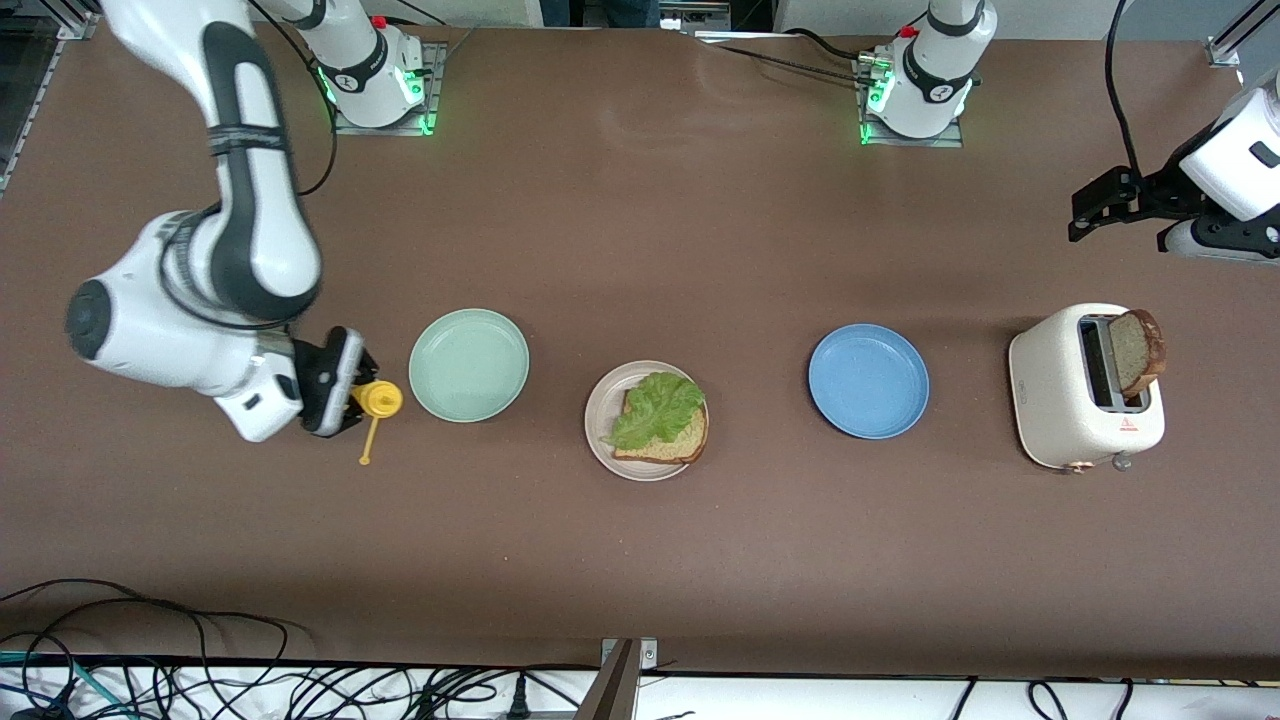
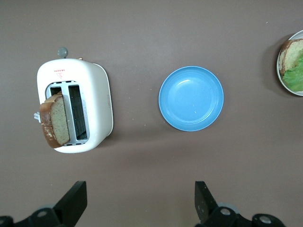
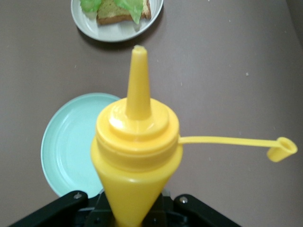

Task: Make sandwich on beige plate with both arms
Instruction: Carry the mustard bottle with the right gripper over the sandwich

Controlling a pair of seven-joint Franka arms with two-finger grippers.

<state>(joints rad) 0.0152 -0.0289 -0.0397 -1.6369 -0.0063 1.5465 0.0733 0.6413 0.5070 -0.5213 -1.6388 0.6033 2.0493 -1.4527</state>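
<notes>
At lower left, the right gripper [image 1: 352, 400] clamps a yellow squeeze bottle [image 1: 380, 399], the left gripper [image 2: 137, 203] spreads wide at upper right, and lettuce-topped bread [image 1: 660, 418] sits on the beige plate [image 1: 600, 440].

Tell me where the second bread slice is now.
The second bread slice stands in a slot of the white toaster at the left arm's end of the table, beside the blue plate.

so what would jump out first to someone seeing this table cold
Probably the bright yellow plastic squeeze bottle, cap dangling on its strap, clamped in the right gripper beside the round mint-green plate. Next, the round beige plate mid-table, carrying one slice of tan bread topped with ruffled green lettuce. A second slice pokes from the white toaster below the open left gripper.
</notes>
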